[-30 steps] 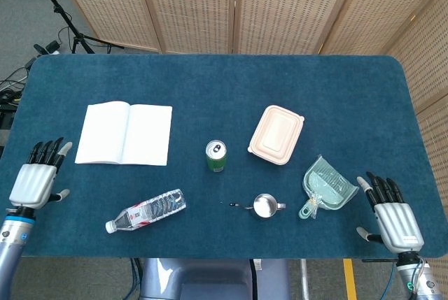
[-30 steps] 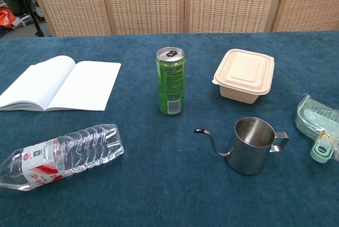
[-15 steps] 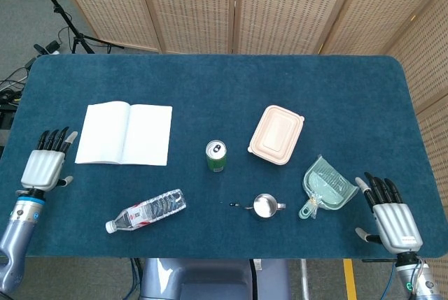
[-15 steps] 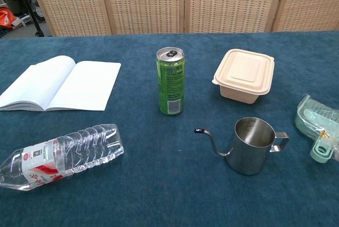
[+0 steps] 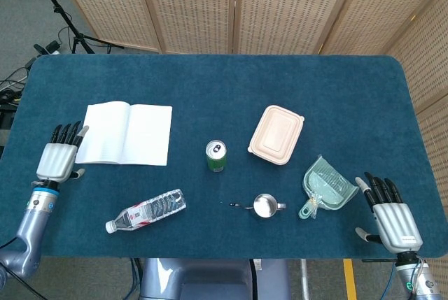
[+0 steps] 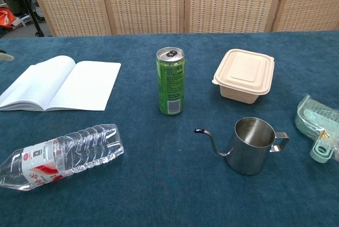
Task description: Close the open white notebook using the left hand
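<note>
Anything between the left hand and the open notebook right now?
Nothing. In the head view only bare blue table shows between the left hand and the notebook; its fingers are right beside the notebook's left edge.

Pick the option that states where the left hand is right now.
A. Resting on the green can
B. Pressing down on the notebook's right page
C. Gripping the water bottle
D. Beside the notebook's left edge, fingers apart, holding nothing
D: in the head view the left hand sits just off the left edge of the open white notebook, fingers spread and holding nothing.
</note>
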{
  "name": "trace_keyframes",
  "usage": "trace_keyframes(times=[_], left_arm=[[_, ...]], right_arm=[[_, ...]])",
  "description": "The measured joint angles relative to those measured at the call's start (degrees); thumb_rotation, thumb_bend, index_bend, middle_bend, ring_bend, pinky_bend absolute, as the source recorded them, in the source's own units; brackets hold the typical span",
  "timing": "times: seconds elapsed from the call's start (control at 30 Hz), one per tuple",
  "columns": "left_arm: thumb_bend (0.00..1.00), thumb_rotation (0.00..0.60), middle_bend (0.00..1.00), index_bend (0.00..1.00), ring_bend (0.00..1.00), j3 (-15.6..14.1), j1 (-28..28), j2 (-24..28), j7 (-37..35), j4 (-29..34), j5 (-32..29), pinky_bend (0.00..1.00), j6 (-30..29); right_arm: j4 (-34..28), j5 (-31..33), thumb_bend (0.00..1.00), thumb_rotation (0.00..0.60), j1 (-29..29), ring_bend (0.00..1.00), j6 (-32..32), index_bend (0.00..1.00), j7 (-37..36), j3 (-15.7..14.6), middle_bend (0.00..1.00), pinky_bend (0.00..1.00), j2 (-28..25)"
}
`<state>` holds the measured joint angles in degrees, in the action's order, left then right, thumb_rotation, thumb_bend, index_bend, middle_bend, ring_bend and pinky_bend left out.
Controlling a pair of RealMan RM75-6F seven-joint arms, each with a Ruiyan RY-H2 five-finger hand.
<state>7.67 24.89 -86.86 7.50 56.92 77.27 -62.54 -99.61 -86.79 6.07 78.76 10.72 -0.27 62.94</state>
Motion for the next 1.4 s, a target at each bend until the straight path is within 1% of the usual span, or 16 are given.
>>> trace_keyframes(times=[0.37, 0.67, 1.17, 1.4], left_arm=[[0.00, 0.600, 0.00, 0.00, 0.00, 0.7, 2.1, -2.7, 1.3, -1.9, -1.3, 0.00, 1.7], [0.00, 0.600, 0.00, 0.00, 0.00, 0.7, 2.9, -3.5, 1.6, -3.0, -2.0, 0.00, 2.8], [0.00, 0.600, 0.00, 0.00, 0.00, 0.7, 4.0, -6.1, 0.8, -6.9, -2.9, 0.00, 3.9], [0.00, 0.600, 0.00, 0.00, 0.00, 0.6, 4.4, -7.5, 0.5, -9.7, -2.9, 0.00, 4.1]], right_arm=[[0.1, 0.2, 0.00, 0.600, 0.0, 0.00, 0.0, 0.00, -0.8, 0.1, 0.00, 0.00, -0.2], [0.3, 0.4, 0.00, 0.600, 0.1, 0.00, -0.2, 0.00, -1.2, 0.2, 0.00, 0.00, -0.3], [0.3, 0.5, 0.00, 0.600, 0.2, 0.00, -0.4, 0.00, -1.1, 0.2, 0.00, 0.00, -0.2], [0.4, 0.4, 0.00, 0.600, 0.2, 0.00, -0.5, 0.00, -0.9, 0.1, 0.00, 0.00, -0.1]])
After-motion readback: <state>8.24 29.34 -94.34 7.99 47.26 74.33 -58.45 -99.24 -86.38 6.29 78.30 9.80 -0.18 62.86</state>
